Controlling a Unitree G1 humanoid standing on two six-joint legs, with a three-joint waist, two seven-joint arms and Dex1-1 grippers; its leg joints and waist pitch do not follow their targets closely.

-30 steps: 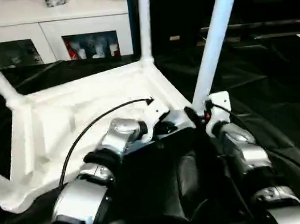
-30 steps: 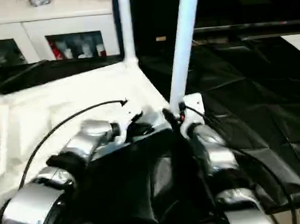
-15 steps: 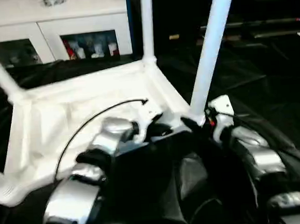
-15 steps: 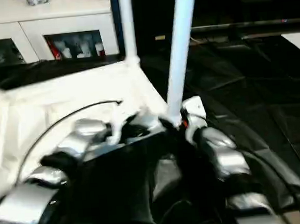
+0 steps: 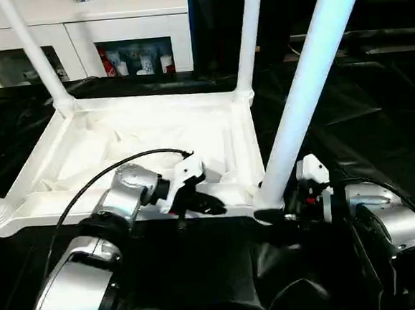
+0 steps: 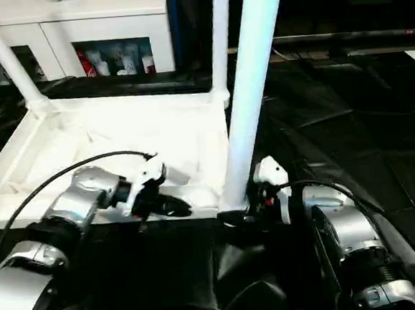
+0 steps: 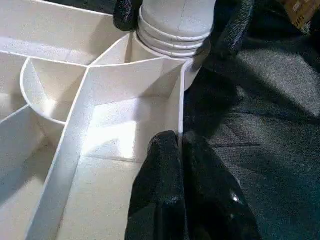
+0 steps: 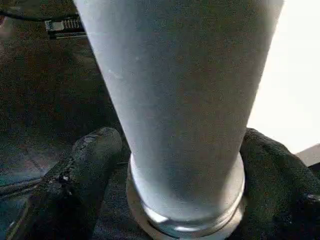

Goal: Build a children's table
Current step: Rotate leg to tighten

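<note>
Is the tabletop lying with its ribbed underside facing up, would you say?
Yes, the tabletop shows its ribs upward, with white legs rising from its corners.

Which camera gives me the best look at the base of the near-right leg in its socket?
The left wrist view: the leg's ringed base sits in the tabletop corner, right gripper fingers either side. The right wrist view shows the base close up; the eye views show it partly hidden.

The near leg [image 5: 300, 97] is running off the frame's top above the right gripper [image 8: 182, 165], its upper end cut away. The far legs [image 5: 248, 37] are being cut off likewise. The cabinet [image 5: 123, 39] beyond the left gripper [image 7: 181, 165] is holding items too small to identify.
</note>
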